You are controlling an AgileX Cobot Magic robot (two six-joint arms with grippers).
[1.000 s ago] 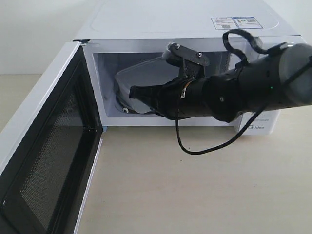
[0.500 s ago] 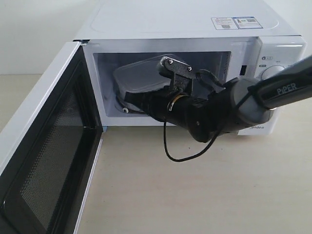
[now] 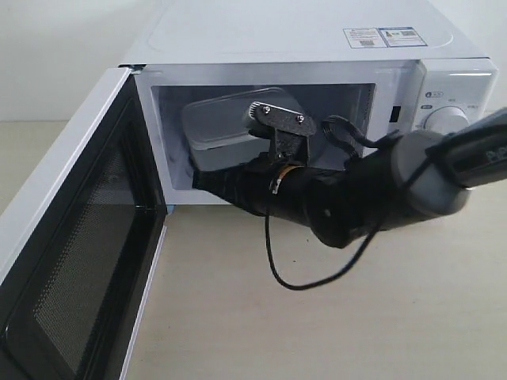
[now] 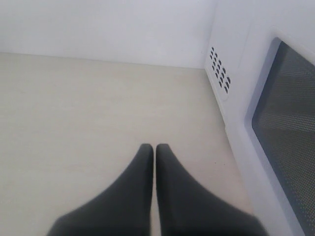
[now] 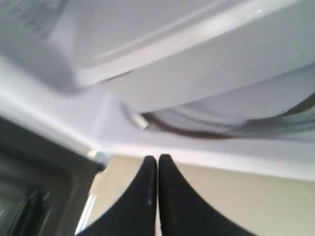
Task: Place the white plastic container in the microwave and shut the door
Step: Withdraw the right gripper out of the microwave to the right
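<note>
The white plastic container [image 3: 215, 120] lies inside the microwave [image 3: 301, 32], in the left half of the cavity, and looks tilted. The door [image 3: 79, 261] hangs wide open at the left. My right gripper [image 3: 200, 180] is shut and empty, its tips at the cavity's front sill below the container and not touching it. In the right wrist view the right gripper [image 5: 157, 158] points at the sill, with the container [image 5: 206, 73] above. My left gripper [image 4: 154, 146] is shut and empty over the table, beside the door's mesh window [image 4: 290, 123].
The glass turntable [image 5: 280, 123] shows under the container. Two dials [image 3: 445, 119] sit on the right panel. A loose black cable [image 3: 305, 277] droops from the right arm. The microwave's vented side wall [image 4: 219, 69] stands close to the left gripper.
The right arm has shifted and lowered a little, keeping its shut gripper near the front of the cavity. More of the container now shows. The door has not moved.
</note>
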